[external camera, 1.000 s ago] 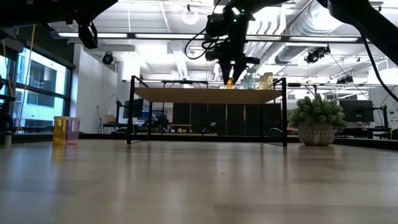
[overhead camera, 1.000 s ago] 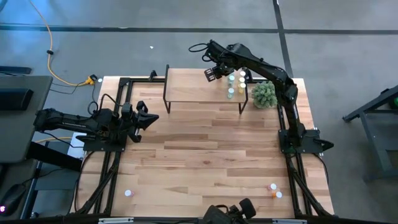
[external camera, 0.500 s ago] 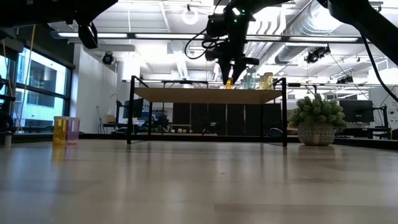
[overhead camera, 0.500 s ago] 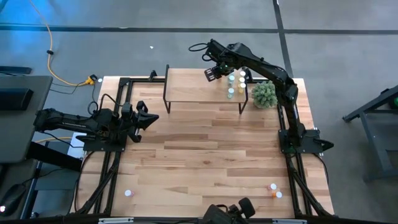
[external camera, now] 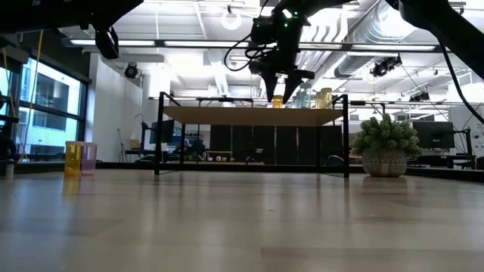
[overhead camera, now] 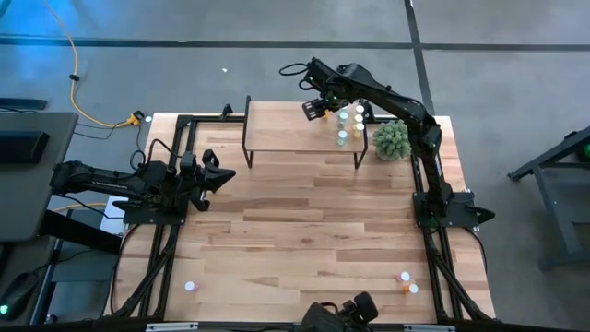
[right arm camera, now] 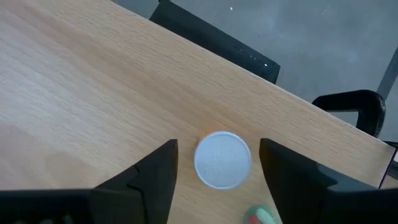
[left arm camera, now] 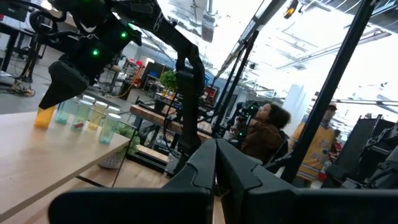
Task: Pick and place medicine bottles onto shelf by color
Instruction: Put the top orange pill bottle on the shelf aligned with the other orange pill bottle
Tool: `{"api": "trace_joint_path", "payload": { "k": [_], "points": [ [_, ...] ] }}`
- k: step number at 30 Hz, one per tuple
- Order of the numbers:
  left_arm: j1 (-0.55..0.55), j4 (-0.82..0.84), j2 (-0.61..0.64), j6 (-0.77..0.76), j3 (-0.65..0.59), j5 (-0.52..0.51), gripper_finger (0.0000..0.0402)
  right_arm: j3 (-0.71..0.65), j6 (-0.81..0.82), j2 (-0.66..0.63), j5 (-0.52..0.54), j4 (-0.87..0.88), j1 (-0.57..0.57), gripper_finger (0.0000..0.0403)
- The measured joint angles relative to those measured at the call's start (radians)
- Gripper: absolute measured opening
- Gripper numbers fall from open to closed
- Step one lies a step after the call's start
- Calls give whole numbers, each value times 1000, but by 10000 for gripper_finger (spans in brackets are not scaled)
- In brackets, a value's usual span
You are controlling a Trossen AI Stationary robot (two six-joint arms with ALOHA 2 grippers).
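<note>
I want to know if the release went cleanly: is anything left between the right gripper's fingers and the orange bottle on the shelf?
Nothing visible. The right gripper stands open around the orange bottle on the shelf, gaps showing on both sides.

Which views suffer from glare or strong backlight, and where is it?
Low view: bright ceiling lights behind the shelf leave the right gripper a dark silhouette. Left wrist view: a washed-out bright patch at upper right. Right wrist view: even light, white cap clear.

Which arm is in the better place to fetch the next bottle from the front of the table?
Probably the right. Its gripper stands open over the orange bottle on the shelf, and two bottles stand on its side. The left gripper, shut, has one.
</note>
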State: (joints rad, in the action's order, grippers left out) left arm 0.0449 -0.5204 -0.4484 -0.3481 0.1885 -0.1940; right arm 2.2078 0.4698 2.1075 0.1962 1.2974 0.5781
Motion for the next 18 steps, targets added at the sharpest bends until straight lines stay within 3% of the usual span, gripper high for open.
{"api": "trace_joint_path", "payload": {
  "k": [12, 18],
  "points": [
    [0, 0, 0, 0, 0, 0, 0, 150, -67, -7, -16, -11, 11, 222],
    [0, 0, 0, -5, 0, 2, 0, 81, -230, -90, -70, -38, -49, 222]
  ]
}}
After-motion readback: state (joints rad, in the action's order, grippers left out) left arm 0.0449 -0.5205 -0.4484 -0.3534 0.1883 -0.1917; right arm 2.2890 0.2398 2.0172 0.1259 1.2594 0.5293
